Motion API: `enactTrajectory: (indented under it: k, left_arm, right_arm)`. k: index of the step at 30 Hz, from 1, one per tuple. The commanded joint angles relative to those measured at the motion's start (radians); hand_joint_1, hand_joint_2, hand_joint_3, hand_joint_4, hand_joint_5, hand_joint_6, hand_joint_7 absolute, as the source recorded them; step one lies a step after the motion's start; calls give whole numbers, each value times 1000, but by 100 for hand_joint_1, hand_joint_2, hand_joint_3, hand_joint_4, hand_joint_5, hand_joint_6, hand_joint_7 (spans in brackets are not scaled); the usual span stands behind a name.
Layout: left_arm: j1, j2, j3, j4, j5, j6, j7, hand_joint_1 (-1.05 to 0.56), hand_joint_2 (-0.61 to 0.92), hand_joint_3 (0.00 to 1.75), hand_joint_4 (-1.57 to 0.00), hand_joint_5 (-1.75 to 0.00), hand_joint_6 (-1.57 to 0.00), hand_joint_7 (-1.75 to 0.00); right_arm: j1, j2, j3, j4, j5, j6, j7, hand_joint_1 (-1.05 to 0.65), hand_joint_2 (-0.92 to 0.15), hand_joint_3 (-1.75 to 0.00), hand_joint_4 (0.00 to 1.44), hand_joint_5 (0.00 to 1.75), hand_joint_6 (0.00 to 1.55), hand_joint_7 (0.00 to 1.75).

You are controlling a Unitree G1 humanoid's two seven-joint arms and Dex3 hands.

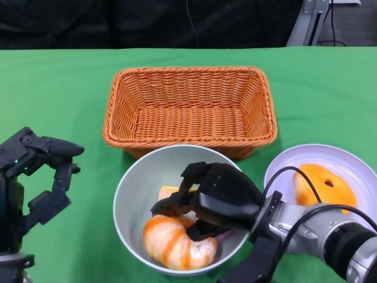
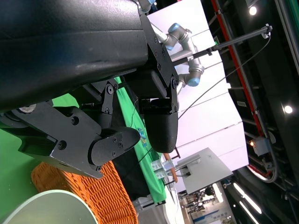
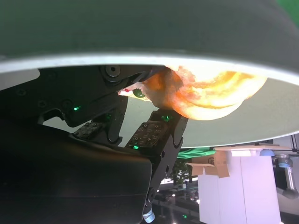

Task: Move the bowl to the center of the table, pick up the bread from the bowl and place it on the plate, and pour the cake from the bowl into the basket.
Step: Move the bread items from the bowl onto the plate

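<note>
Orange woven basket, grey bowl, green table.

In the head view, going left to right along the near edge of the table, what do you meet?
Left hand → bowl holding the striped bread → right hand reaching into it → plate with an orange pastry.

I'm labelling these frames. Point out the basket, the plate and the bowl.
basket (image 1: 189,76): head view, far woven rim.
plate (image 1: 281,168): head view, bare left rim.
bowl (image 1: 139,184): head view, bare inner wall.
</note>
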Motion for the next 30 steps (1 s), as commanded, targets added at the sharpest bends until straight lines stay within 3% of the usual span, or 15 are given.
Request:
enactTrajectory:
  k: [1,6,8,13,18,20,23,26,30]
  left_arm:
    - [6,7,9,-14,-5,3,12,-3,69,81,-75,-138,-85,-96]
    - [1,8,9,-1,-7,-8,9,-3,70,81,-76,-138,-85,-96]
    - [-10,11,8,25,0,-23,9,-3,70,81,-76,-138,-85,-97]
    - [-21,19,10,54,9,-43,10,-4,70,82,-75,-138,-85,-98]
    - [-25,21,10,70,3,-60,5,-3,69,84,-76,-138,-84,-100]
    - [-25,21,10,74,5,-58,8,-3,68,84,-76,-138,-84,-101]
    - [-28,25,12,87,2,-67,4,-2,68,84,-76,-138,-84,-101]
    - [-27,29,13,94,4,-71,5,-2,69,84,-76,-138,-84,-102]
    - [-23,33,12,101,-17,-72,-6,-2,68,85,-76,-138,-83,-101]
  right_arm:
    - [18,16,25,27,-11,-19,6,-20,-86,0,75,110,104,6]
    - [11,13,21,30,3,-41,-2,-20,-86,0,74,110,105,5]
    - [5,2,-31,18,74,-103,39,-22,-88,-1,66,129,111,10]
    - [7,-9,-115,-11,172,-190,90,-20,-90,0,62,143,112,15]
    - [14,-20,-157,-46,195,-208,122,-22,-91,0,63,144,109,23]
    - [22,-30,-180,-71,209,-217,129,-20,-91,0,64,145,91,59]
    - [34,-44,-210,-108,231,-221,163,-21,-90,0,65,140,81,78]
    - [42,-55,-237,-136,249,-226,192,-22,-89,0,66,135,79,81]
    - [46,-74,-275,-168,262,-227,202,-21,-88,0,72,124,83,71]
